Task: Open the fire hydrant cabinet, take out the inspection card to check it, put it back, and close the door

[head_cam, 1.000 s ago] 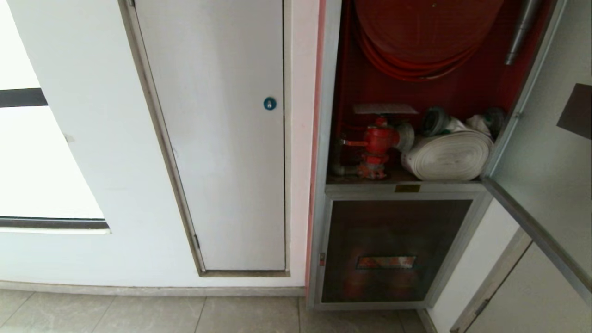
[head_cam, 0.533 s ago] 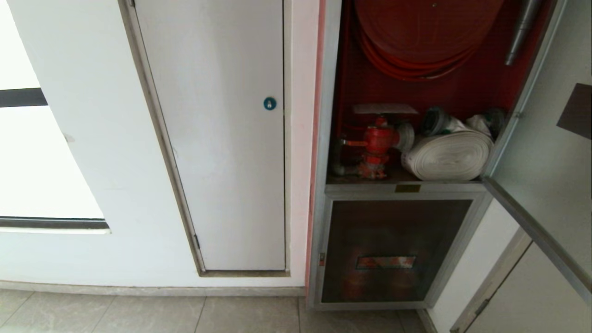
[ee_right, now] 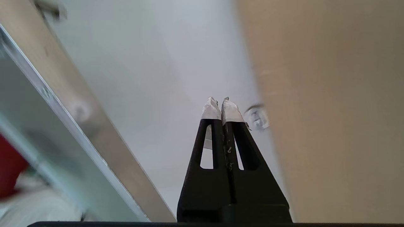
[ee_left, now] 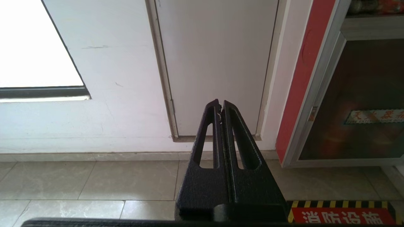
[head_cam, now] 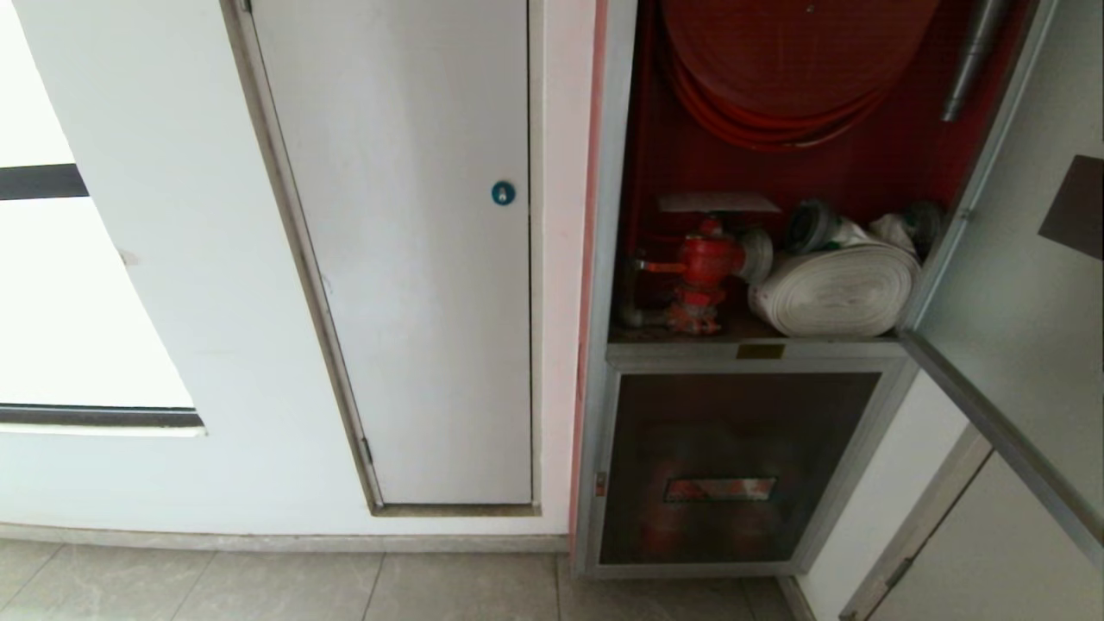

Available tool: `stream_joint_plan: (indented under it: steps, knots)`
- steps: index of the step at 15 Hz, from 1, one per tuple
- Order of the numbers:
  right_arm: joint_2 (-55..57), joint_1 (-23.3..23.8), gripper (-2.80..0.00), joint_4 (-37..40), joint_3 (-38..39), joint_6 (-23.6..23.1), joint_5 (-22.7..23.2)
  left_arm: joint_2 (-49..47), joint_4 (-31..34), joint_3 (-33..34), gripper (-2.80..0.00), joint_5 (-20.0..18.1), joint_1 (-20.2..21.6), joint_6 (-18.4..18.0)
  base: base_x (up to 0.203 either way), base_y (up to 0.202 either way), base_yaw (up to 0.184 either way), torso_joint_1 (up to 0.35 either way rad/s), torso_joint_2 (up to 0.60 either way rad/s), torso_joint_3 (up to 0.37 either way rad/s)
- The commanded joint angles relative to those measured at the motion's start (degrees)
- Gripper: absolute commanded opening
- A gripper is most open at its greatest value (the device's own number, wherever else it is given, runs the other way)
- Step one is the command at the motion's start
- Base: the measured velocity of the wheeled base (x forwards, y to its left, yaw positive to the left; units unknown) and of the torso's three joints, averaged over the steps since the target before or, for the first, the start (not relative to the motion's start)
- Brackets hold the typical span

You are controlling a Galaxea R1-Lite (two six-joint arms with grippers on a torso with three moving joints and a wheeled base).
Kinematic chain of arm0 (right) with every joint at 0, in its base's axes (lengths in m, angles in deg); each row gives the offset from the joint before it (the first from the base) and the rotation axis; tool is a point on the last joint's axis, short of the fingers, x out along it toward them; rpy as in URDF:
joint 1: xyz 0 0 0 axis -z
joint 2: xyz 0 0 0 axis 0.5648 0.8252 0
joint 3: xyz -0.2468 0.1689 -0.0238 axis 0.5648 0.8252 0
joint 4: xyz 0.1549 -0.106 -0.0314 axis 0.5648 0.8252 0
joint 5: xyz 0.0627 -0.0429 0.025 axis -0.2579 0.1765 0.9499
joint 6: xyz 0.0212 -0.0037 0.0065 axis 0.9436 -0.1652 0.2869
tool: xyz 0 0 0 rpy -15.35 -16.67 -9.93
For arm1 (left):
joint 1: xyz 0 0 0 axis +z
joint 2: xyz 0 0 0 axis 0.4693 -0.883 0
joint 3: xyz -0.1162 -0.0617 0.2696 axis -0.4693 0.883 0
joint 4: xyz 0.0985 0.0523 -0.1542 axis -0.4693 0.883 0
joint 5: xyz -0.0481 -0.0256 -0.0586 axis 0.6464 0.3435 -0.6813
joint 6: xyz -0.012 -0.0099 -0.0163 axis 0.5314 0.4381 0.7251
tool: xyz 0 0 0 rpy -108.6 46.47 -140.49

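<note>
Cabinet [head_cam: 608,285] open, both tools empty.

Head view: the cabinet stood at 3 o'clock, its door [head_cam: 1018,319] swung wide to the right; inside were a red reel [head_cam: 776,69] at 1 o'clock, a red valve [head_cam: 703,272], a white hose [head_cam: 837,289] and a flat white sheet [head_cam: 718,203] above the valve, too small to identify as the card. Left wrist view: the left tool [ee_left: 220,105] was pressed together, well above the floor [ee_left: 94,179]. Right wrist view: the right tool [ee_right: 221,107] was pressed together, holding nothing, beside the door's frame [ee_right: 79,126].
</note>
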Motion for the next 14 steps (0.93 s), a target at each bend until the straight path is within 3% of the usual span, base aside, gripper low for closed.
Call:
stream_joint_plan:
  steps: [1, 2, 7, 14]
  knots:
    - [3.9, 0.6, -2.80, -1.0, -1.4, 0.0, 2.4, -0.1, 0.0, 0.4, -2.80, 0.0, 0.0, 0.0, 0.000, 0.000, 0.000, 0.000, 0.00, 0.000]
    - [4.7, 0.5, -2.80, -1.6, -1.5, -0.2, 3.4, -0.1, 0.0, 0.4, -2.80, 0.0, 0.0, 0.0, 0.000, 0.000, 0.000, 0.000, 0.00, 0.000]
    - [6.6, 0.3, -2.80, -3.2, -1.9, -0.5, 18.0, -0.1, 0.0, 0.4, -2.80, 0.0, 0.0, 0.0, 0.000, 0.000, 0.000, 0.000, 0.00, 0.000]
    - [6.3, -3.0, -2.80, -3.2, -1.7, -1.6, 20.0, -0.1, 0.0, 0.4, -2.80, 0.0, 0.0, 0.0, 0.000, 0.000, 0.000, 0.000, 0.00, 0.000]
